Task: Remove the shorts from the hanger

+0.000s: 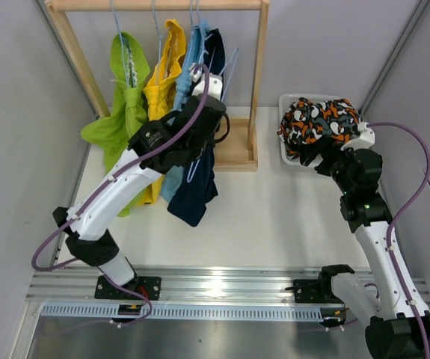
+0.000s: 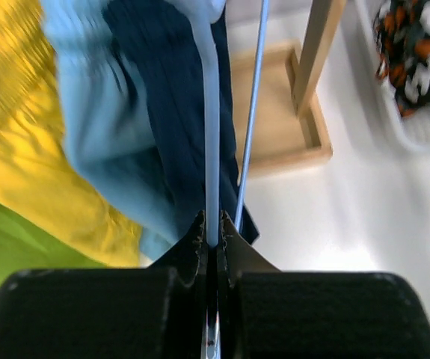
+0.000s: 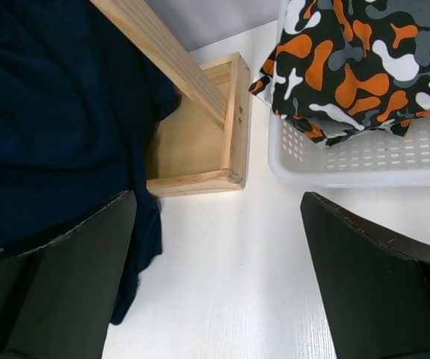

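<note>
Lime green shorts (image 1: 121, 112), yellow shorts (image 1: 166, 67), light blue shorts (image 1: 188, 56) and navy shorts (image 1: 198, 191) hang on hangers from a wooden rack (image 1: 256, 82). My left gripper (image 1: 207, 91) is among them, shut on a thin light blue hanger (image 2: 212, 149); in the left wrist view (image 2: 213, 228) the navy shorts (image 2: 162, 112) drape just left of the hanger. The orange-black-white patterned shorts (image 1: 319, 120) lie in a white basket (image 1: 286, 153). My right gripper (image 1: 315, 155) is open and empty in front of the basket, above the table (image 3: 218, 247).
The rack's wooden base (image 3: 200, 142) sits between the navy shorts (image 3: 57, 112) and the white basket (image 3: 364, 161). A second thin blue hanger wire (image 2: 253, 112) runs right of the held one. Grey walls close in on both sides.
</note>
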You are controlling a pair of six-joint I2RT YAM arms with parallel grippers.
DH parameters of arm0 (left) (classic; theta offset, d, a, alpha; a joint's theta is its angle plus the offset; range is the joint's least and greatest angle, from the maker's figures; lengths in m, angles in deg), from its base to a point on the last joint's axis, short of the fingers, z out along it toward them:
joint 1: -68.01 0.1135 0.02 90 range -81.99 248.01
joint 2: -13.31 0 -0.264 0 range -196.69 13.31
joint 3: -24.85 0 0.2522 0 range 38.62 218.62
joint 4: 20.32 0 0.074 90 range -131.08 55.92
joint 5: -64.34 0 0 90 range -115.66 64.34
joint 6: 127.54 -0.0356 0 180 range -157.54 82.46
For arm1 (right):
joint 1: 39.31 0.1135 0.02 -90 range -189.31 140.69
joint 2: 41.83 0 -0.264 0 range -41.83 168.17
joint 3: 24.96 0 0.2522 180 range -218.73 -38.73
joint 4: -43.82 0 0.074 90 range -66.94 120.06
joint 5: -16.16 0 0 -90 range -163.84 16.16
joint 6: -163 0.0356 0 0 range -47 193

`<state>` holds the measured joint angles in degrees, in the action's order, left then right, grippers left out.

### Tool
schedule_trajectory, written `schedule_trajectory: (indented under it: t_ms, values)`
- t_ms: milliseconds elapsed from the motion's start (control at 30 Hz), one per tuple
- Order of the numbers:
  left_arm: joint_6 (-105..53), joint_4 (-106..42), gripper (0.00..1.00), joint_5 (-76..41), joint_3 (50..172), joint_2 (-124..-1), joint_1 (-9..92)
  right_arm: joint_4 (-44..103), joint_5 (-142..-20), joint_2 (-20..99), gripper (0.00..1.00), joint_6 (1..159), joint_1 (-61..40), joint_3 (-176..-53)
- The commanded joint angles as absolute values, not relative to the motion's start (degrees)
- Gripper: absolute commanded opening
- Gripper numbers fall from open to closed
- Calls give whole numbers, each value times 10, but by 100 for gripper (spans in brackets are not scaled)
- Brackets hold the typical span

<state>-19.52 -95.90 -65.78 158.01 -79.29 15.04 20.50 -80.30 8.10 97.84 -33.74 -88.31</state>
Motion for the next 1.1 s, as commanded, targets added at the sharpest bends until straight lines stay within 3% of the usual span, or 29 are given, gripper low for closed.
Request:
schedule_trajectory:
  t_ms: [0, 233, 400, 700, 1067]
  values:
    - [-213, -988, 0, -724, 1691, -832, 153, 200, -799, 71, 99, 979, -333, -890]
    - [-294, -868, 0, -656, 1797, -916, 186, 192, -796, 60, 99, 973, -332, -886]
    - [-301, -727, 0, -536, 1777, -967, 241, 184, -805, 44, 100, 978, -331, -885]
    - [-323, -543, 0, -478, 1830, -1043, 270, 169, -808, 10, 99, 966, -330, -865]
    - [-302, -460, 0, -437, 1879, -1117, 292, 180, -824, 6, 99, 967, -329, -834]
